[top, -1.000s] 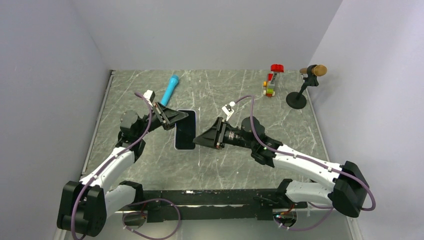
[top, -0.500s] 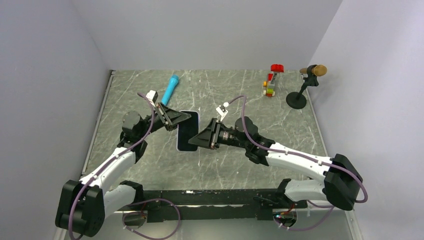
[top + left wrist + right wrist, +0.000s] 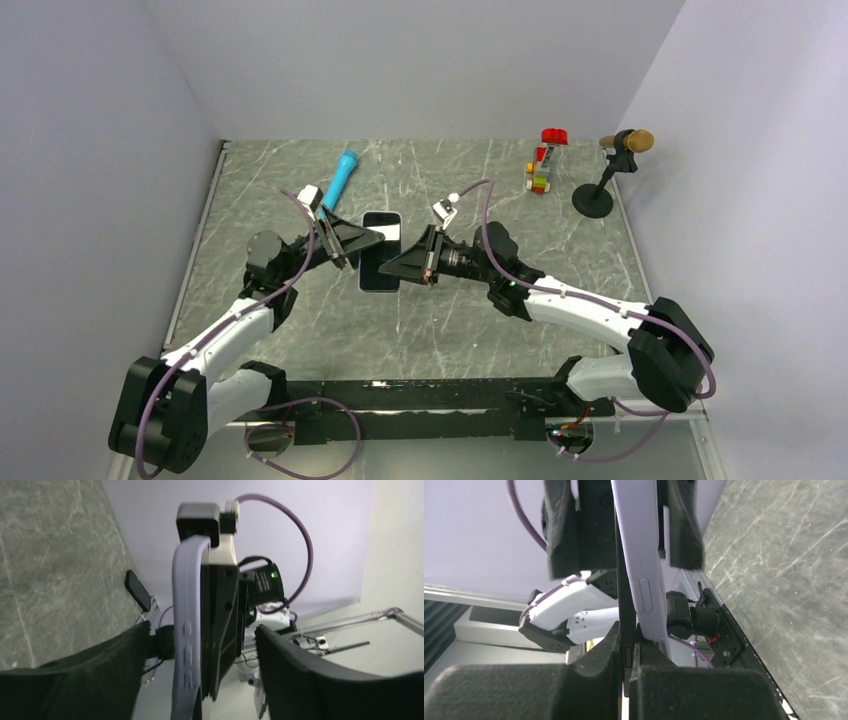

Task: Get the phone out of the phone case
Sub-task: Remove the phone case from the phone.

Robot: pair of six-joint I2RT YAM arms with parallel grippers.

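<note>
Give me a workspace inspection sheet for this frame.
surface: grey veined table, pale streaks
job's things: phone and pale case held by the right gripper; case edge bows away from the phone in the right wrist view
clutter: blue tube, toy bricks, microphone on a stand, all at the far side
grippers: right gripper shut on the phone edge; left gripper straddles the case, contact unclear
cables: purple cable loops at each wrist, no snag seen
surroundings: plain pale walls

One phone (image 3: 381,255), one phone case (image 3: 186,630), one tube (image 3: 340,177), one toy (image 3: 543,165), one microphone (image 3: 628,142)
</note>
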